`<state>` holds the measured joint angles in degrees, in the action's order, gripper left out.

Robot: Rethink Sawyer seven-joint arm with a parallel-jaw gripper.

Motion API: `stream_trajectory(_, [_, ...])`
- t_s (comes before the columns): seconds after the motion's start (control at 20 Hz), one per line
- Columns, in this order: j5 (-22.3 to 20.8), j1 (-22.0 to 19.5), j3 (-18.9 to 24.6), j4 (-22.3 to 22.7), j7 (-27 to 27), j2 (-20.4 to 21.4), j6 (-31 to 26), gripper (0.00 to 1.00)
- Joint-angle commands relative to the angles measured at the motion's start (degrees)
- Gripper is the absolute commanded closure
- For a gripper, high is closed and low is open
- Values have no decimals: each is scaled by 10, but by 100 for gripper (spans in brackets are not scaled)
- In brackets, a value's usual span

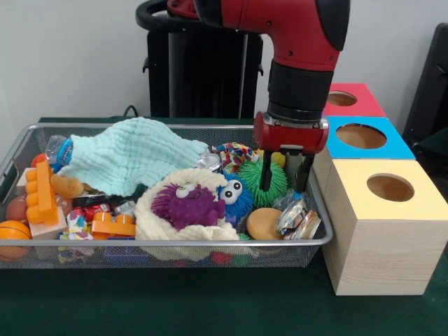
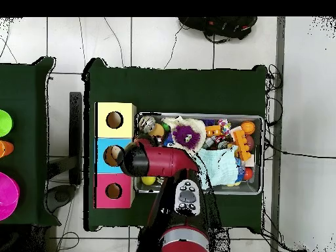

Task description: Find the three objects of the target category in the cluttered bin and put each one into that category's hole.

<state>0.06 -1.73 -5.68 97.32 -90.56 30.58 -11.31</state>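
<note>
our gripper [image 1: 285,183] hangs open and empty over the green spiky ball [image 1: 260,183] in the bin [image 1: 175,243]; we judge sorting barely begun.

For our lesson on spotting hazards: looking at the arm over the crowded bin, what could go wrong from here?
1. The open gripper hangs over the green spiky ball, close to the crinkly wrappers; its fingers could catch a wrapper as well.
2. The cloth covers part of the bin, so targets may stay hidden.
3. The gripper is close to the bin's right wall and the yellow box; a sideways move might knock them.
</note>
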Motion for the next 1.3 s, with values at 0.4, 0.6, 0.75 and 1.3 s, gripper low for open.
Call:
stream_trajectory(0.4, [13,-14,16,22,-89,-21,-87,0])
stream_trajectory(0.6, [10,-27,35,31,-76,-14,-97,0])
stream_trajectory(0.75, [10,-31,42,41,-73,-5,-101,0])
stream_trajectory(1.3, [52,-1,61,59,-121,25,-112,0])
